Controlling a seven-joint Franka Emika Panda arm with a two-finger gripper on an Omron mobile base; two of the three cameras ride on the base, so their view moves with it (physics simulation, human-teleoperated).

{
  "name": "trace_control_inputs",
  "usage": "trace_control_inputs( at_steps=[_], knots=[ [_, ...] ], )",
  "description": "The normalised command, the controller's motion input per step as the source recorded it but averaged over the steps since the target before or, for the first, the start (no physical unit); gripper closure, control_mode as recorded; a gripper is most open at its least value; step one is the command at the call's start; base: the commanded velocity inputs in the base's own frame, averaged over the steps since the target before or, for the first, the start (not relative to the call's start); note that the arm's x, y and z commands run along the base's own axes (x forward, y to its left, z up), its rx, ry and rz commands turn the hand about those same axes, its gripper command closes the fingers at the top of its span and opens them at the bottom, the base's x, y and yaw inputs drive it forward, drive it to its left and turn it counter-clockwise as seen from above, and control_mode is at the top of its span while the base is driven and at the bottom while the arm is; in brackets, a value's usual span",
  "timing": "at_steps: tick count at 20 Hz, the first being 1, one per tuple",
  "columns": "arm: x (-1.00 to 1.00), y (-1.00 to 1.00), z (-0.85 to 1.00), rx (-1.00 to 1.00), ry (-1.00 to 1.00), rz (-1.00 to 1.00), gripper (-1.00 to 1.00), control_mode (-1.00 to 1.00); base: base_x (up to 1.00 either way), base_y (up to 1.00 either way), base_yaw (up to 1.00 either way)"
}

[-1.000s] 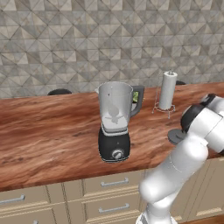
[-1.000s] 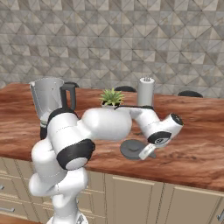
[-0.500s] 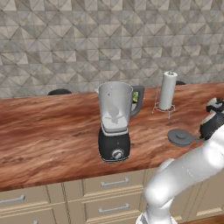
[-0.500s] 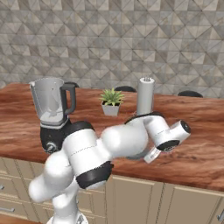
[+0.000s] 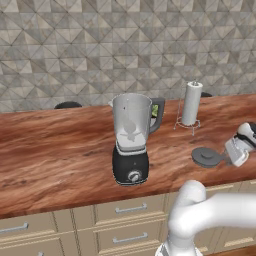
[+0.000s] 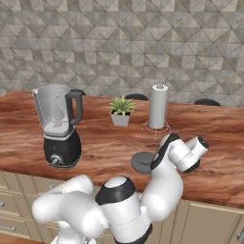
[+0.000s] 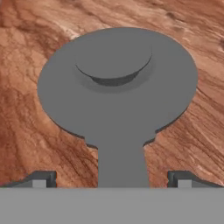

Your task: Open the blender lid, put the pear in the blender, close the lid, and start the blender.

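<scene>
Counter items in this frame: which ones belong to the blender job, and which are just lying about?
Belong to the job:
- blender, jar open at the top
- blender lid, lying flat on the counter to the right of the blender
- end effector, open, beside the lid

Just lying about:
- paper-towel roll on its wire stand
- small potted plant

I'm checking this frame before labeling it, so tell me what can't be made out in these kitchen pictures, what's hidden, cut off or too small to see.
- The pear: I can't make it out on the counter.
- Blender lid: in the right base view its right part sits behind the arm.
- Blender lid tab: hand view, its near end is cut off at the bottom.
- Blender knob: markings too small to read.
- Gripper: its fingertips aren't clear in the left base view.
</scene>
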Motion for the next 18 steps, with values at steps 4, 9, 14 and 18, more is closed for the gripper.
trace_control_inputs(
  at_steps=[4,9,14,18],
  knots=[
    [0.06,0.52,-0.30,-0.04,0.00,-0.01,-1.00,-1.00,0.00,0.00,0.00],
    [0.17,0.29,-0.15,0.00,0.00,-0.02,-1.00,-1.00,0.00,0.00,0.00],
    [0.00,0.33,-0.48,-0.02,0.00,0.00,1.00,-1.00,0.00,0.00,0.00],
    [0.00,0.15,-0.29,0.00,0.00,0.00,1.00,-1.00,0.00,0.00,0.00]
  ],
)
